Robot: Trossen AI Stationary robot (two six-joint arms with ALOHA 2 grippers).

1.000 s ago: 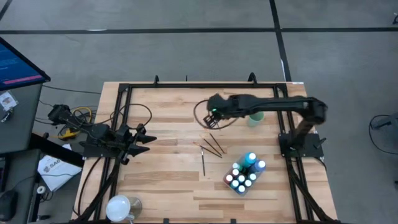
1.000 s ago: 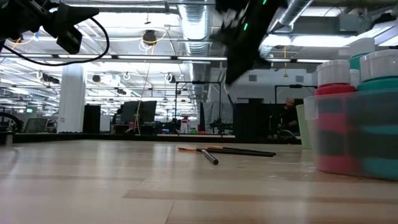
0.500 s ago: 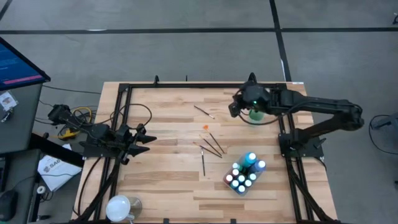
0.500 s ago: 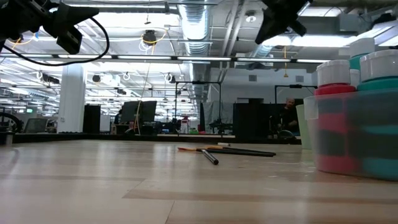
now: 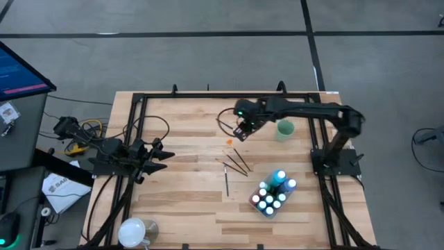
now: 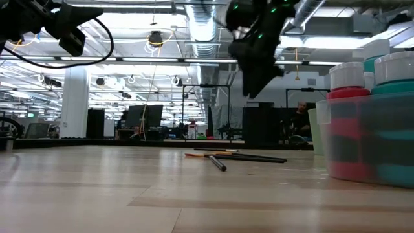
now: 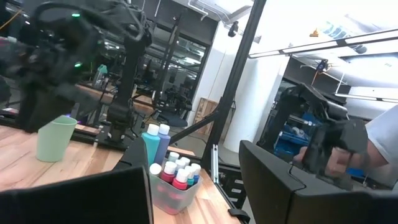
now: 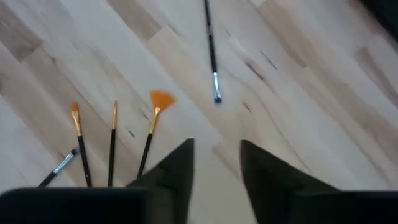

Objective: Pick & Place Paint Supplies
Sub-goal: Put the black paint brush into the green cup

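1. Fingers of the right gripper (image 8: pixel 214 171) are seen parted and empty in the right wrist view, hanging above the wooden slatted tabletop (image 5: pixel 187 201), over the thin dark-handled paintbrushes.
2. Four paintbrushes are shown lying together below those fingers: an orange fan-tipped brush (image 8: pixel 153 127), two orange-tipped brushes (image 8: pixel 114 140) and one pale-tipped brush (image 8: pixel 57 168). A fifth brush (image 8: pixel 211 50) lies apart from them.
3. In the high view the brush cluster (image 5: pixel 237 164) is found near the middle of the tabletop, with the right gripper (image 5: pixel 243 129) just beyond it.
4. Small paint bottles of blue, teal, green and red paint with white caps (image 5: pixel 272 194) are gathered in a clear plastic tub (image 7: pixel 166 198); that part is judged done.
5. A pale green cup (image 5: pixel 284 130) stands beside the right arm; whether anything is in it cannot be told.
6. All visible brushes remain on the tabletop, so their placing is judged not yet done.
7. The left gripper (image 5: pixel 161 155) waits at the left edge, fingers spread and empty.
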